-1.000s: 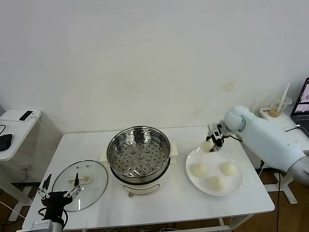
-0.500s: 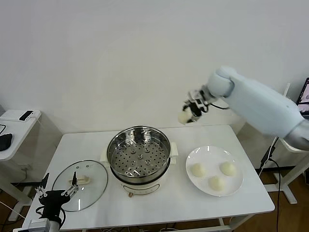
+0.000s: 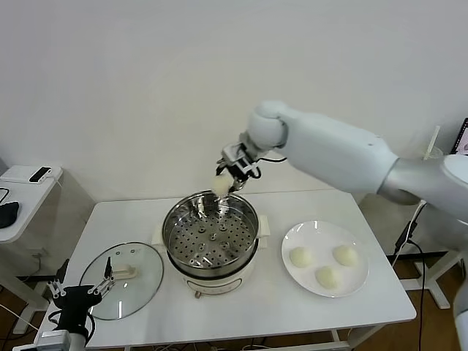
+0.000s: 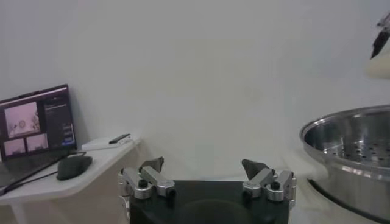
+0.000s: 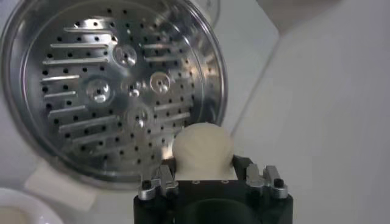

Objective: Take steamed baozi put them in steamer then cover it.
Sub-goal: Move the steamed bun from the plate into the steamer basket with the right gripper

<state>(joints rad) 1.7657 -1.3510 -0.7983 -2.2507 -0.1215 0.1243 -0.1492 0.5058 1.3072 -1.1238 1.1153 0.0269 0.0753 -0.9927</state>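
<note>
White table (image 3: 131, 219): R gripper (image 3: 228, 178) pinching baozi (image 3: 221, 186) above steamer (image 3: 210, 234) back rim; L gripper (image 3: 80, 287) spread

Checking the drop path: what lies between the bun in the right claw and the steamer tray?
Nothing: in the right wrist view the bun hangs over the bare perforated tray of the steamer.

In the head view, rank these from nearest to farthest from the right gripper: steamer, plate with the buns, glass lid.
From the right gripper, shut on a baozi:
1. Steamer, just below it.
2. White plate, to the robot's right.
3. Glass lid, front left, near the left gripper.
</note>
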